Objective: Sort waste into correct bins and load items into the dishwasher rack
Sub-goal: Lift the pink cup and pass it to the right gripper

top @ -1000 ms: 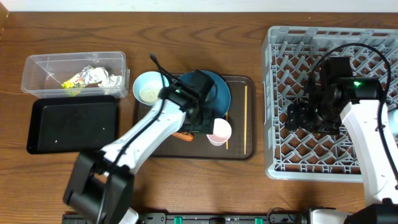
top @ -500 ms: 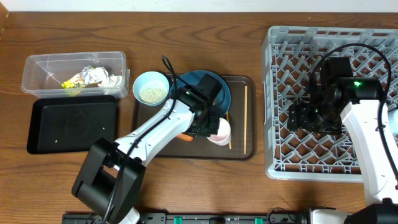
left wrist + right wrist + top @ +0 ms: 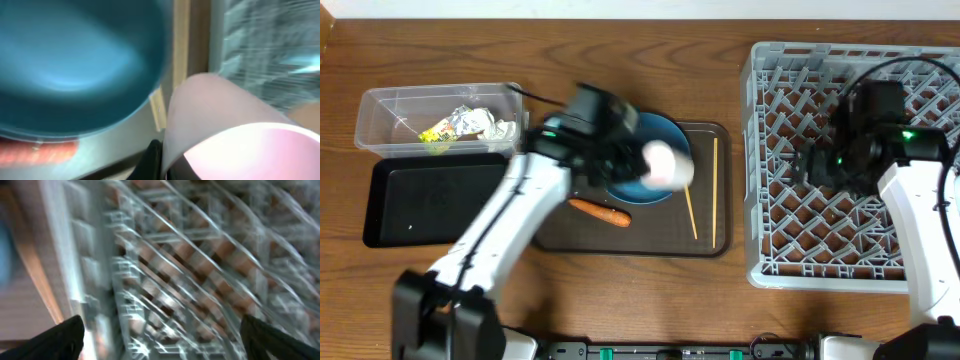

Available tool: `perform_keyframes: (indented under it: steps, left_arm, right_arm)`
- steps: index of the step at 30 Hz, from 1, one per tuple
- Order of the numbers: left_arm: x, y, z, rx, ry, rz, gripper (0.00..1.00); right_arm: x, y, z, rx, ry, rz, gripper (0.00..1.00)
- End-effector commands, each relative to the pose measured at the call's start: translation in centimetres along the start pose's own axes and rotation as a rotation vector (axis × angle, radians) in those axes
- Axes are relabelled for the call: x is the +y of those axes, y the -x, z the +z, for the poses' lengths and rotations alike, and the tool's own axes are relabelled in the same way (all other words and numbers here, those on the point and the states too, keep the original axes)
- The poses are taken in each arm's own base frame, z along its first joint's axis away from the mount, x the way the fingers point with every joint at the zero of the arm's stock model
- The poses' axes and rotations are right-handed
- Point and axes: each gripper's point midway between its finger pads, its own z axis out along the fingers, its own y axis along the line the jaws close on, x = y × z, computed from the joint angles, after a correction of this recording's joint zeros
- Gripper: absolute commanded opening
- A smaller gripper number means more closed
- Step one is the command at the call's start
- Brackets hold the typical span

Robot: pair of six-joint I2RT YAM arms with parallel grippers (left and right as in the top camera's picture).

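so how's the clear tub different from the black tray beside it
The clear tub is see-through with taller walls; the black tray is opaque and shallow. The tub holds a yellow wrapper and white tissue; nothing shows in the tray. The tub sits farther from the robot, the tray nearer. Both are rectangular, similar in footprint, and lie side by side.

even bright light — both wrist views heavily motion-blurred.
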Motion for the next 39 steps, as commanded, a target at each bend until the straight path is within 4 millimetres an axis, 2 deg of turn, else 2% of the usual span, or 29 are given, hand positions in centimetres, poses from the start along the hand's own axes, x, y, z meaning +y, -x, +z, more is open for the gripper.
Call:
perform_keyframes:
  steps: [1, 3, 4, 6, 9, 14, 17, 23, 39]
  left_arm:
    - [-3.9, 2.0, -3.6, 0.007, -0.323, -0.059, 0.06]
    - [-5.1, 3.9, -5.4, -0.005, -0.469, -0.098, 0.06]
    - [-5.8, 4.6, -6.3, -0.003, -0.538, -0.102, 0.06]
    - [-7.1, 5.5, -7.5, 0.010, -0.627, -0.103, 0.06]
    - [-8.6, 5.5, -8.4, 0.036, -0.693, -0.081, 0.06]
    - [-10.6, 3.8, -7.8, 0.113, -0.729, -0.051, 0.06]
    - [-11.5, 2.8, -7.4, 0.155, -0.743, -0.032, 0.06]
    - [-12.8, 1.3, -6.9, 0.211, -0.761, -0.007, 0.06]
    - [-13.2, 0.8, -6.6, 0.226, -0.762, 0.001, 0.06]
  right_arm:
    - [8.1, 1.1, -2.2, -0.088, 0.510, -0.248, 0.99]
    - [12.5, 1.2, -5.6, -0.201, 0.816, -0.432, 0.99]
    - [13.9, 1.1, -7.2, -0.253, 0.934, -0.502, 0.99]
    - [15.4, 1.0, -9.2, -0.316, 1.058, -0.580, 0.99]
    - [16.6, 1.0, -9.6, -0.344, 1.087, -0.633, 0.99]
    - [18.4, 0.6, -10.4, -0.374, 1.144, -0.711, 0.99]
    - [19.1, 0.7, -11.0, -0.413, 1.167, -0.762, 0.95]
    - [19.9, 1.0, -12.8, -0.495, 1.248, -0.839, 0.94]
    - [20.5, 0.1, -15.1, -0.531, 1.391, -0.899, 0.91]
